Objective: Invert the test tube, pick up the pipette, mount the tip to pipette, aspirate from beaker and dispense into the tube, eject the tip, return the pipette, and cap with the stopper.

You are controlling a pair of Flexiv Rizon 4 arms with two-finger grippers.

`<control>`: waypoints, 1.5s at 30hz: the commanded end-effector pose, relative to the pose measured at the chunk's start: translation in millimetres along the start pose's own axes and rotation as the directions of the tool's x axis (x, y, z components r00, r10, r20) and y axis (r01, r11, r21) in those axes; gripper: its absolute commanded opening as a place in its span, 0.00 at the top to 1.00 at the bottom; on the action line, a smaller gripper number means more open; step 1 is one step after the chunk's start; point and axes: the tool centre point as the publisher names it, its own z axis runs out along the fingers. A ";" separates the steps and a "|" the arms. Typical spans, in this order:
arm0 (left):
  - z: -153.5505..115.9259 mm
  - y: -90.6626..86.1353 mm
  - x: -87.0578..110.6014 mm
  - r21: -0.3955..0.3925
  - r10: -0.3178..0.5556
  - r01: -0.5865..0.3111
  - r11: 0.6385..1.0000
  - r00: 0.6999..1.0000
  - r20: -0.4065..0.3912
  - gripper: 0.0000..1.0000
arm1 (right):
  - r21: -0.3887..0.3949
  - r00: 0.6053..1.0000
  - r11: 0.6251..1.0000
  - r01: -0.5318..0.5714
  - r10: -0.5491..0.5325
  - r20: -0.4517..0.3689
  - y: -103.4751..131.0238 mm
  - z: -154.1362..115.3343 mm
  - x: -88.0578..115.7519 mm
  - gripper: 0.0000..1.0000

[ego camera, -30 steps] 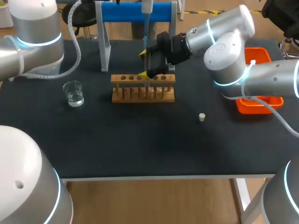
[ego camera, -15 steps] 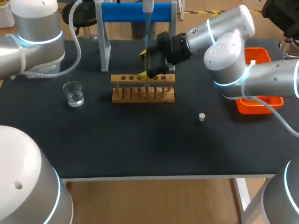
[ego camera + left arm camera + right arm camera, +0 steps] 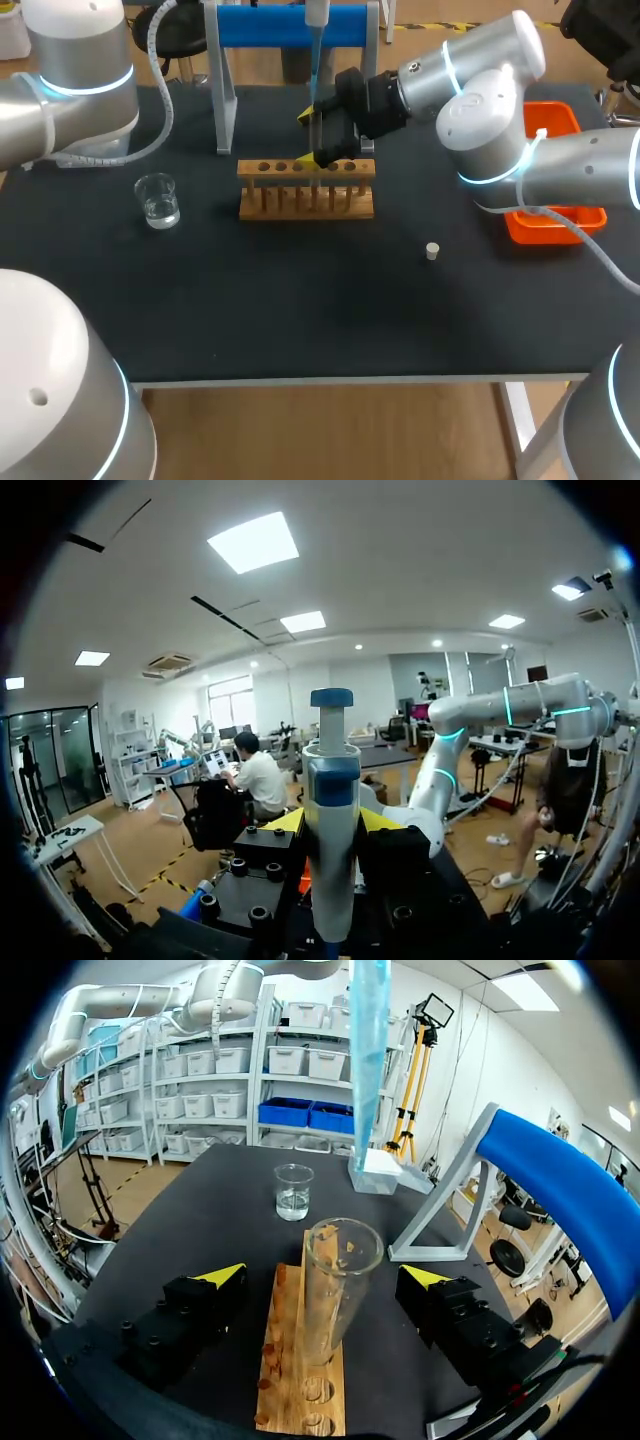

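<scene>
Right gripper (image 3: pixel 325 1276) has its fingers spread, clear of the test tube (image 3: pixel 338 1260), which you'll see upright between them in the wooden rack (image 3: pixel 283 1365). Left gripper (image 3: pixel 332 821) is clamped on the pipette (image 3: pixel 330 880).

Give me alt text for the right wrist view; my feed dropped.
A glass test tube stands upright, mouth up, in the wooden rack, between the open fingers of the right gripper, untouched. Ahead sits a beaker of clear liquid; a pipette hangs above, with a blue-topped stand nearby.
</scene>
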 end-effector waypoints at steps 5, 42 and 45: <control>-0.3 -0.1 -1.0 0.001 0.000 0.000 1.000 1.000 -0.003 1.00 | 0.002 1.000 1.000 0.000 0.000 -0.002 0.4 -1.2 0.1 0.00; -0.3 -0.1 -1.0 0.001 0.000 0.000 1.000 1.000 -0.003 1.00 | 0.019 1.000 1.000 -0.014 0.014 -0.002 2.1 -2.9 3.6 0.00; -0.3 -0.1 -1.0 0.001 0.000 0.000 1.000 1.000 -0.003 1.00 | 0.019 1.000 1.000 -0.015 0.015 -0.001 1.6 -3.7 3.6 0.00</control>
